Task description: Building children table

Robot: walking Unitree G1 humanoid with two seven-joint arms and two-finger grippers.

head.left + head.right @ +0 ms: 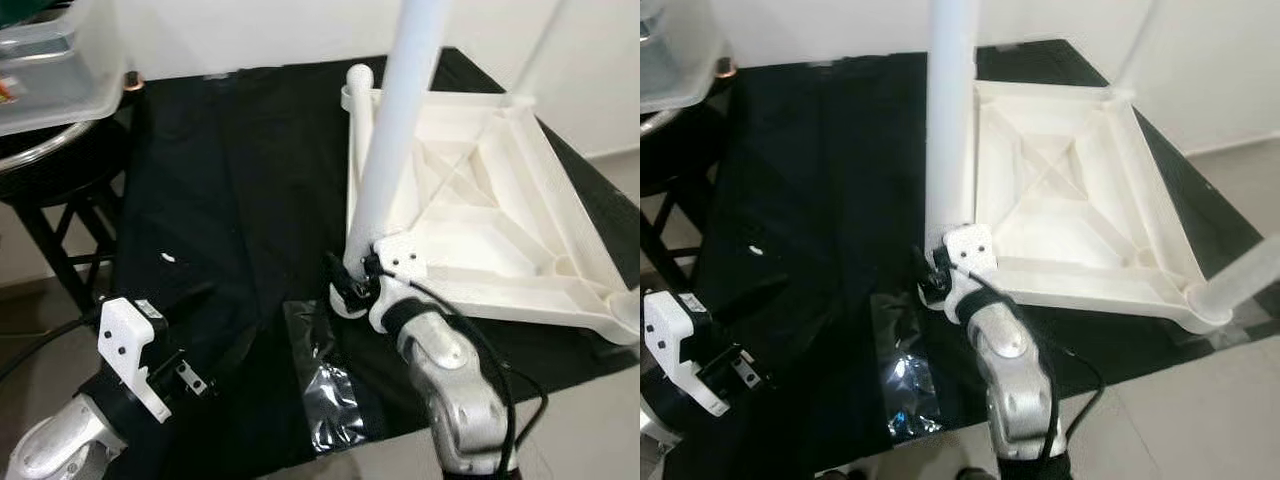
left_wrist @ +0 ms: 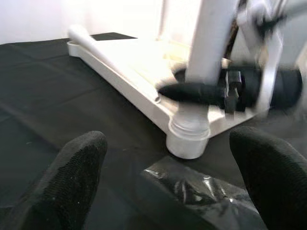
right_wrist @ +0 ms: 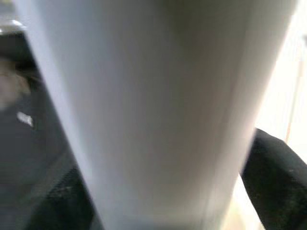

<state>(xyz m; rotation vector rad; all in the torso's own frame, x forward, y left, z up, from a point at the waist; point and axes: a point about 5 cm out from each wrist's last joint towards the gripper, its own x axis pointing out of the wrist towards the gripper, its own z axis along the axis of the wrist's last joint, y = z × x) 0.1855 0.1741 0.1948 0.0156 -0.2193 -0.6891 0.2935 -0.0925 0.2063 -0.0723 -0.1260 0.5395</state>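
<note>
The right gripper (image 1: 362, 277) is clamped on the base of a tall white plastic table leg (image 1: 398, 130), right above the round corner socket (image 2: 188, 136) of the upturned white plastic tabletop (image 1: 480, 215). That tabletop lies ribbed underside up on a black cloth (image 1: 220, 180) covering the work surface. The step in hand looks like seating or screwing this leg into its corner; the leg tilts slightly, so the next move probably calls for bringing it upright over the socket and turning or pressing it home while the top stays put.

Low at the near edge of the cloth, the left gripper (image 2: 168, 177) hovers with its fingers spread wide and empty, pointed at the same corner. It could brace the tabletop. Crumpled clear plastic wrap (image 1: 325, 385) lies just beside the socket and might snag. A clear plastic storage bin (image 1: 55, 70) sits on a dark round stool (image 1: 50, 165), well apart.
</note>
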